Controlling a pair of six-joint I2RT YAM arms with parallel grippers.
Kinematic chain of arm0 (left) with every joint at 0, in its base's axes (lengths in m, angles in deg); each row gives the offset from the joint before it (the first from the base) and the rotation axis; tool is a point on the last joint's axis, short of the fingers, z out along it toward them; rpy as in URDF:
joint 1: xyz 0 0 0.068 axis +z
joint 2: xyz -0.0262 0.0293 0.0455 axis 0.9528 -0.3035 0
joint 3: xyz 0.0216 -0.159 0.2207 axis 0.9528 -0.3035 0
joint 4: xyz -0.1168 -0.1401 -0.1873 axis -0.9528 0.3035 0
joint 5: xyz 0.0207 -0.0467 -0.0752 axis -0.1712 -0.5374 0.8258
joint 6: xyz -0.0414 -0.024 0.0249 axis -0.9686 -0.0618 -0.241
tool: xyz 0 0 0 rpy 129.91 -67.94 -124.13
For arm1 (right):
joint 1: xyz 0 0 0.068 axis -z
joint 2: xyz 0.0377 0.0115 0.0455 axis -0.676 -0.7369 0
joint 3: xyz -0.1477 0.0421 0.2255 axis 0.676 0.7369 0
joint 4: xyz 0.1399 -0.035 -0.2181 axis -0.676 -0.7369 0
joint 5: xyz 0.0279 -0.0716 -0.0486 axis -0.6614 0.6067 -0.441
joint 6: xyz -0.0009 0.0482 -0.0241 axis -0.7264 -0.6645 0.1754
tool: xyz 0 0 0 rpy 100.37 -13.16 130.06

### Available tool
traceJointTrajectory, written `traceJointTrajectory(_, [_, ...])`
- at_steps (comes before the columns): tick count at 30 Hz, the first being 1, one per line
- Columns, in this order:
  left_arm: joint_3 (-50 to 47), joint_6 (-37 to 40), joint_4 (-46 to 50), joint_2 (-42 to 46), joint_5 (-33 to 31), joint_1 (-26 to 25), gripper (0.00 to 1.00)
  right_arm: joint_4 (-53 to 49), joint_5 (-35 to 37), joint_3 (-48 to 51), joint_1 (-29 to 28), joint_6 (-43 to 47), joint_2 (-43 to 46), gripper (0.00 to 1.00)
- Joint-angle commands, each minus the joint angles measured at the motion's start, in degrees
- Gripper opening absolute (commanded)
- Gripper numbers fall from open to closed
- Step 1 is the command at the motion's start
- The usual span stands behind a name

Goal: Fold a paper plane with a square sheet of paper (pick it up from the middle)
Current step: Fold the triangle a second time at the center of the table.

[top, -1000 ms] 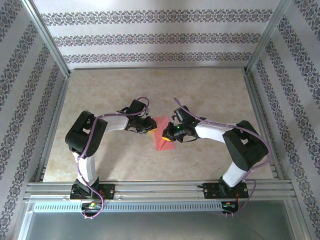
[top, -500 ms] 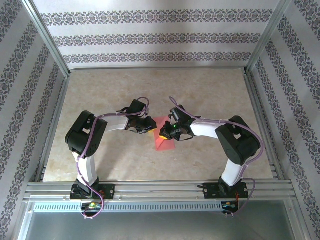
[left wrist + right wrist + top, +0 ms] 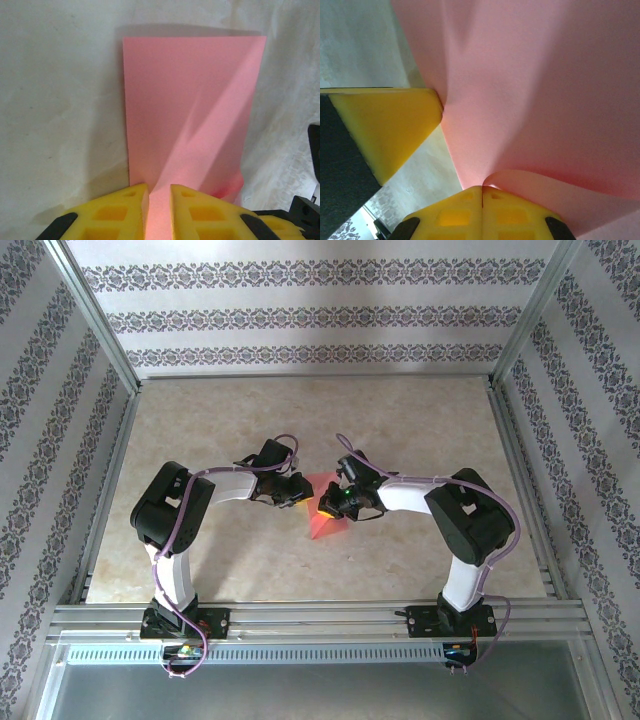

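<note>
Left gripper (image 3: 159,192) jaws: nearly closed, only a slit between the yellow pads, with the paper (image 3: 192,110) lying flat under the tips, not nipped between them. Right gripper (image 3: 481,192) jaws: fully closed. A curled lip of paper runs into the tips and looks pinched there, though the contact itself is hard to see.

Paper: dead centre of the top view, between the two grippers, partly raised off the table (image 3: 420,430). In the left wrist view it fills the upper middle, with a diagonal line of shade running from the pads to the upper right corner. In the right wrist view it billows across the upper right.

Step in hand, as I judge it: carrying one side over to make a fold.
- Use the left gripper as a fixed anchor.
- Swing the right side over in an arc. Don't pull, since a thin sheet will tear or slip.
- Line the edges up before pressing the crease flat.
- The fingers sit very close together, so mind a clash.

Writing: none readable. The paper is plain, the grippers show no labels, and the walls carry ornament only.
</note>
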Motion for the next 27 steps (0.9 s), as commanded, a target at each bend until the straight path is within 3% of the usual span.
traceJointTrajectory(1, [-0.12,1.11,3.95,-2.04,-1.29,-0.53,0.2,0.45,0.36,-1.57,-0.83,-0.29,-1.34,0.0])
traceJointTrajectory(27, [-0.46,1.35,3.87,-1.6,-1.01,-0.51,0.2,-2.95,-0.27,-2.94,-1.1,1.84,-2.77,0.02])
